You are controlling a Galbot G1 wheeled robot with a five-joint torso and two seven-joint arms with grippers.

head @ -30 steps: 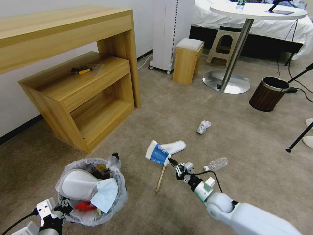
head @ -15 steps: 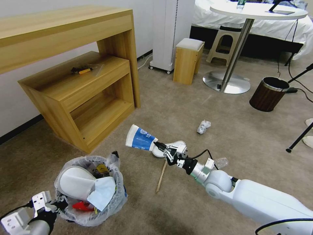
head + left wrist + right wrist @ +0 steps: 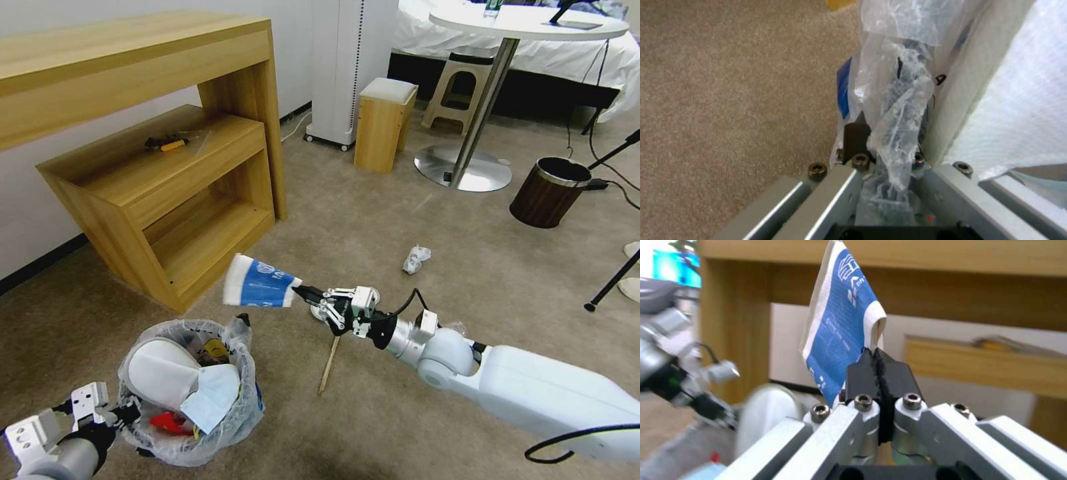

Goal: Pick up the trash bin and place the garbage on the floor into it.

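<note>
Head view: right gripper [image 3: 299,291] is clamped on the edge of the flattened cup [image 3: 259,289], holding it in the air above the floor [image 3: 373,220], at 1 o'clock from the bin [image 3: 190,390]. Right wrist view shows the black pads [image 3: 862,373] pressed together on the cup's rim. Left gripper [image 3: 127,415] sits at the bin's 8 o'clock edge; left wrist view shows its fingers [image 3: 857,135] closed on the bagged rim. The bin holds a slipper [image 3: 160,370], a light blue face mask and a red wrapper [image 3: 167,421]. On the floor lie a stick [image 3: 329,365] at 6 o'clock from the right gripper and a wad [image 3: 416,259] at 2 o'clock.
</note>
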